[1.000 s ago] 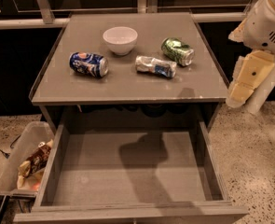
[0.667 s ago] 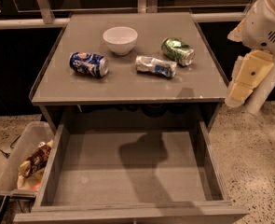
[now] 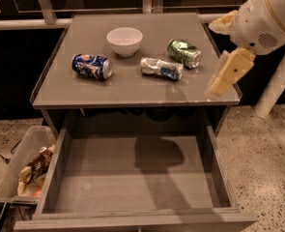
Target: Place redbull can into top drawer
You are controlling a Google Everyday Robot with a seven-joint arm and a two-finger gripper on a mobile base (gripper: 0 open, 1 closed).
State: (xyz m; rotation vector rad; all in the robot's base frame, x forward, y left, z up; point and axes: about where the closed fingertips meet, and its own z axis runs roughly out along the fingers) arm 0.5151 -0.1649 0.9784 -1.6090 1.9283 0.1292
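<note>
Grey cabinet top (image 3: 132, 88) carries a white bowl (image 3: 125, 41) at far centre, a dark blue can (image 3: 92, 65) lying at left and a green can (image 3: 184, 52) lying at right. The redbull can (image 3: 161, 68) lies on its side between the two, just left of the green can. Below, the top drawer (image 3: 132, 187) stands pulled out. The gripper (image 3: 213, 57) hangs over the top's right edge, apart from the cans, fingers (image 3: 231, 71) spread, grasping nothing. A clear plastic bin (image 3: 21, 153) sits on the floor at left.

The slim silver metal redbull can (image 3: 161, 68) is glossy, the grey table (image 3: 132, 90) matt; the matt cream plastic tool (image 3: 227, 72) hangs at its right edge.
</note>
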